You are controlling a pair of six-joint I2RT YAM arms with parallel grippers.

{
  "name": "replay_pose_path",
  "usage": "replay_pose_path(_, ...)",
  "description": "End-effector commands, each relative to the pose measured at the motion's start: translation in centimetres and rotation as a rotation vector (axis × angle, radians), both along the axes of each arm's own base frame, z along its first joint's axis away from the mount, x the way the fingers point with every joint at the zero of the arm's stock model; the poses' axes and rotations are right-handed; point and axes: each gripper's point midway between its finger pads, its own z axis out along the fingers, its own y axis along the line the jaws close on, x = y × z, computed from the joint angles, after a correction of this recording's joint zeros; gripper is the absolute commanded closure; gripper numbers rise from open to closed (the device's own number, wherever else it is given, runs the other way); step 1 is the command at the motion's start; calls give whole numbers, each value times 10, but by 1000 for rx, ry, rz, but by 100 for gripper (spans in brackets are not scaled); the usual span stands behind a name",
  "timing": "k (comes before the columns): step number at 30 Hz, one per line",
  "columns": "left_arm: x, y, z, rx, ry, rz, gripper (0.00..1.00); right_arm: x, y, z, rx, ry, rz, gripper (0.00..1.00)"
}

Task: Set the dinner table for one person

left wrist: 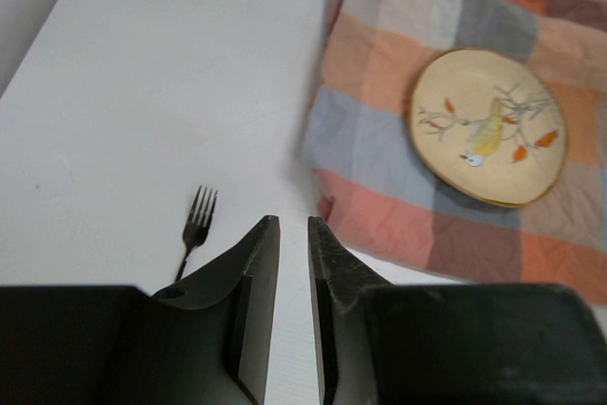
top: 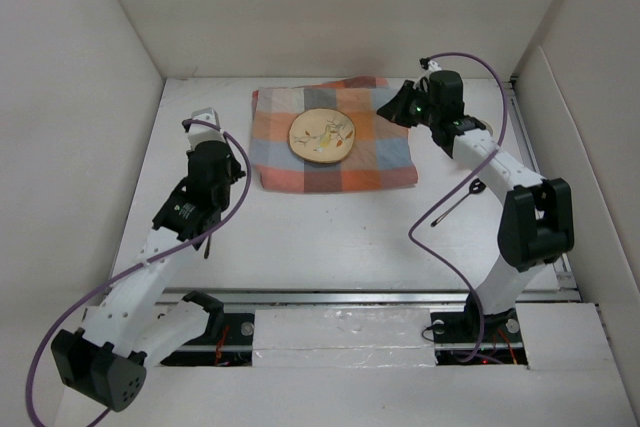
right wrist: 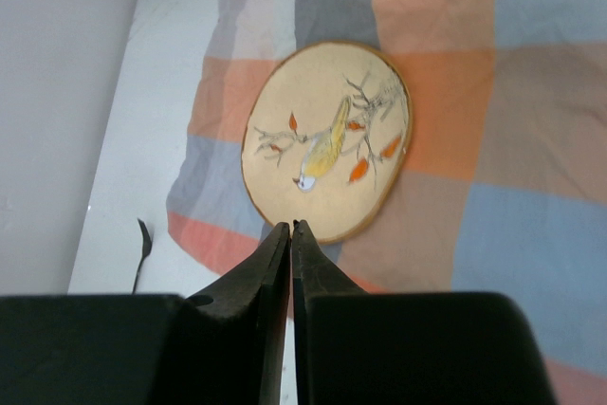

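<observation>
The dinner table (top: 330, 237) is a plain white top. A checked orange, blue and grey cloth (top: 380, 162) lies at its back middle, and on it sits a round cream plate (top: 321, 136) painted with a bird. A dark fork (left wrist: 194, 225) lies on the bare table left of the cloth's near corner, tines pointing away. My left gripper (left wrist: 292, 222) hangs above the table beside the fork, its jaws a narrow gap apart with nothing between them. My right gripper (right wrist: 290, 226) is shut and empty, hovering over the cloth with its tips to the right of the plate (right wrist: 327, 139).
A second dark utensil (top: 455, 205) lies on the table right of the cloth, beside the right arm. White walls enclose the table on the left, back and right. Purple cables loop off both arms.
</observation>
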Motion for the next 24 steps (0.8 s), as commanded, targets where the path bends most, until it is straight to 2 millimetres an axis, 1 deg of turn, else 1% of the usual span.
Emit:
replay_pose_path(1,8,38,-52,-45,174,63,85,-52,-1,-7,15,-85,6,100)
replay_pose_path(2,7,42,-65,-61,214,71,86,-62,0,-7,26,-91,9,100)
replay_pose_path(3,6,41,-76,-75,253,65,85,-71,-3,-10,31,-92,7,100)
replay_pose_path(4,7,42,-94,-62,323,81,82,-87,-2,-28,27,-61,20,99)
replay_pose_path(5,2,52,-109,-47,396,115,81,-94,-3,-13,44,-103,22,96)
replay_pose_path(6,0,55,-124,-23,452,131,80,-100,-4,-12,56,-105,24,94)
replay_pose_path(7,-1,55,-143,-46,524,131,81,-104,-6,-8,69,-113,29,93)
replay_pose_path(8,-1,56,-151,-62,551,120,79,-110,-6,-5,77,-117,42,91)
replay_pose_path(9,-1,56,-159,-82,586,117,74,-111,-10,-1,76,-124,43,88)
replay_pose_path(10,-4,59,-178,-81,658,122,68,-110,-14,2,72,-127,40,87)
replay_pose_path(12,-2,65,-192,-107,706,126,60,-111,-19,2,60,-128,30,85)
replay_pose_path(13,-5,66,-209,-115,769,129,56,-110,-25,2,60,-123,25,84)
replay_pose_path(15,-8,74,-222,-150,823,140,55,-110,-30,0,76,-122,22,84)
replay_pose_path(16,-10,77,-231,-153,856,149,55,-109,-36,-1,79,-121,18,84)
replay_pose_path(17,-10,80,-233,-158,860,155,55,-109,-39,-3,81,-115,19,84)
replay_pose_path(18,-8,78,-233,-166,858,145,56,-109,-41,-5,86,-110,18,84)
replay_pose_path(19,-8,82,-234,-169,861,156,56,-109,-42,-5,93,-109,24,84)
replay_pose_path(24,-8,81,-241,-166,898,154,56,-110,-41,-2,103,-113,31,83)
